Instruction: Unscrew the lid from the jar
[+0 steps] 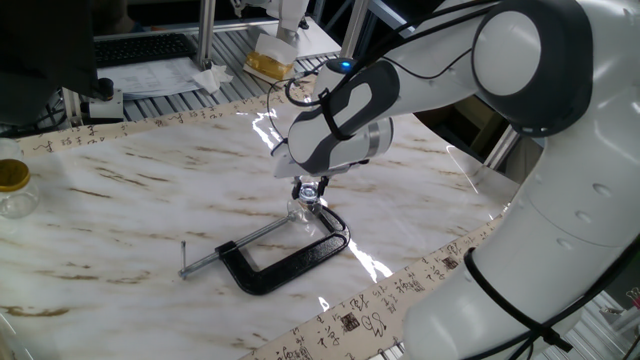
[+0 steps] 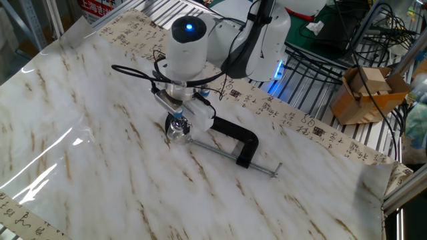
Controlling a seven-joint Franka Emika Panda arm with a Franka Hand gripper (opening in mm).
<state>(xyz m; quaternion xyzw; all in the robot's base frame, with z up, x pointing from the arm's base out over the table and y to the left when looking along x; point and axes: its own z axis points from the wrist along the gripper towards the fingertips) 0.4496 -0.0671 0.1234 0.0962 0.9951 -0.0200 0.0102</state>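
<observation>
The very small clear jar (image 1: 302, 210) stands on the marble table held between the jaws of the black C-clamp (image 1: 290, 262). Its tiny glinting lid (image 1: 309, 193) sits on top, between my fingers. My gripper (image 1: 309, 189) points straight down over the jar and is shut on the lid. In the other fixed view the gripper (image 2: 177, 121) is also down on the jar (image 2: 175, 131), with the C-clamp (image 2: 235, 137) reaching out to its right. My hand hides most of the lid.
A larger clear jar with a yellow-gold lid (image 1: 12, 187) stands at the far left edge. The clamp's screw rod (image 1: 215, 253) sticks out to the left. Papers and a keyboard lie beyond the table's back edge. A cardboard box (image 2: 363, 93) sits off the table.
</observation>
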